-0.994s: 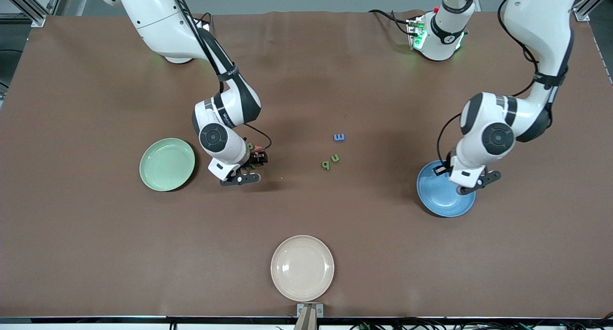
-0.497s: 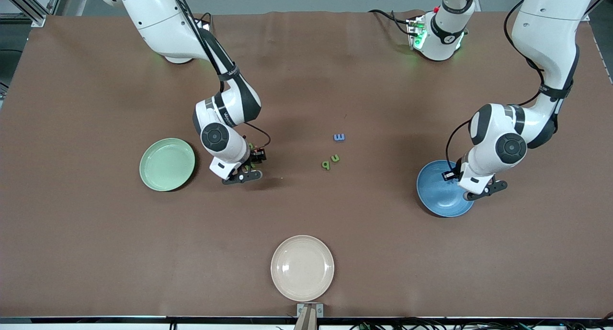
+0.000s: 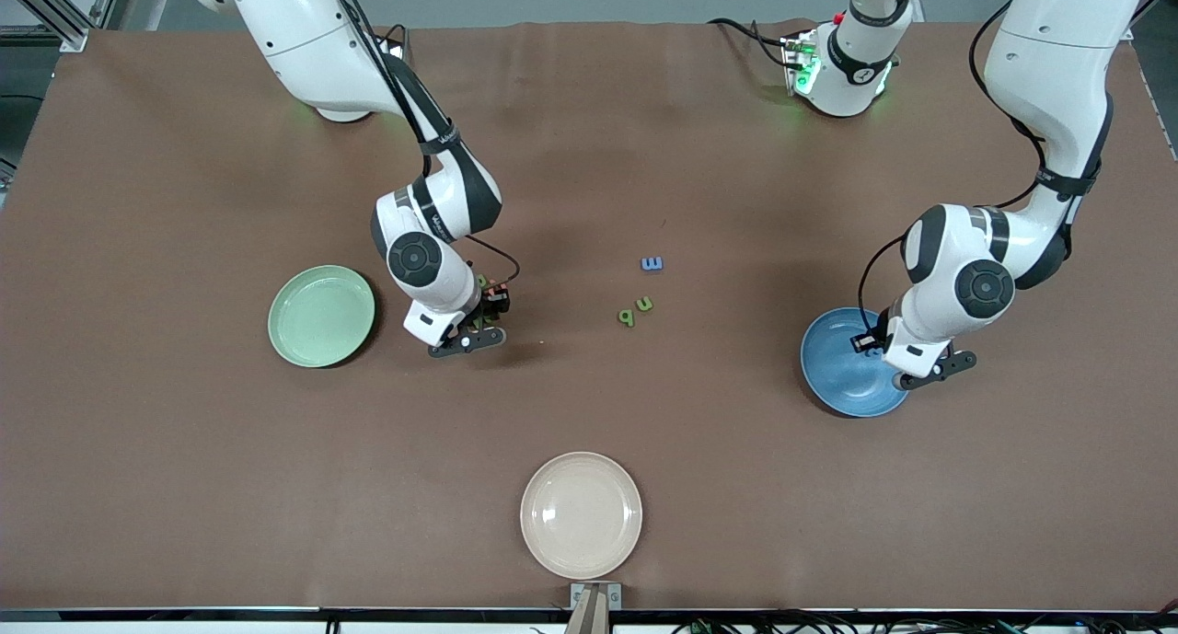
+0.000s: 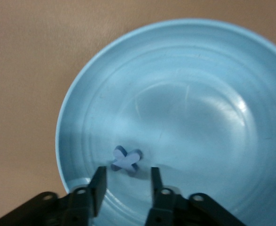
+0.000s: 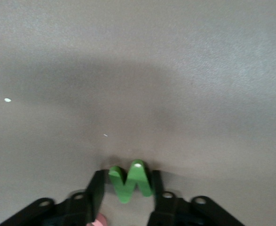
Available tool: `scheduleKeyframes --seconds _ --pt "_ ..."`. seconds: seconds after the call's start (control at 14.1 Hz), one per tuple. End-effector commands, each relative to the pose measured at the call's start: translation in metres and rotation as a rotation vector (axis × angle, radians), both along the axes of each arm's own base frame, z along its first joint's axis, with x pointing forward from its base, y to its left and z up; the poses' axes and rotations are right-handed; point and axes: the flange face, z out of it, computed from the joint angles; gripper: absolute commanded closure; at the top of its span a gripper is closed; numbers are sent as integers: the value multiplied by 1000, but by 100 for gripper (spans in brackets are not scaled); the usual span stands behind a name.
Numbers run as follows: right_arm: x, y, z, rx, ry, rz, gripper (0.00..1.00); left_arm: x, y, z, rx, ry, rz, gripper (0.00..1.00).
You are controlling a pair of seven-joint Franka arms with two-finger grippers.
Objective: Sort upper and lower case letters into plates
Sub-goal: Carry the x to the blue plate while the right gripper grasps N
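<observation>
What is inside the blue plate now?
One small blue X-shaped letter lies in the blue plate, below the left gripper with its jaws apart. In the front view the arm covers part of the plate.

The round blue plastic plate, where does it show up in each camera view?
Front view: the round blue plastic plate lies toward the left arm's end of the table.
Left wrist view: it fills the picture.
Right wrist view: not in it.
Shared landmark: the left end effector over the plate.
</observation>
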Motion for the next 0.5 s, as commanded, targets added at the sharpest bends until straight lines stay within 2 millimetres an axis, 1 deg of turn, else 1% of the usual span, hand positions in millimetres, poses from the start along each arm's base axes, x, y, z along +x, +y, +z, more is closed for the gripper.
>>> scheduleKeyframes --seconds 0.0,0.07,0.14,0.21,0.28,0.36,0.43 --pt "-1 -7 -2 -8 -3 2 99 1 -20 29 2 -5 -30 0" --pt "2 -12 -1 -9 2 -7 100 -3 -32 42 1 10 -45 0" --pt "8 -21 3 -6 -2 -22 100 -5 -49 54 0 17 -49 0" --pt "13 -25 11 -2 -7 -29 100 -7 -74 66 -6 22 -41 0" --pt "20 -34 26 -8 23 -40 100 -9 -98 73 -9 32 -13 0" --pt "31 -49 48 -13 62 -49 100 -11 -121 78 -17 28 14 0" --pt "40 -68 65 -16 119 -35 100 -18 -152 81 -24 22 17 0"
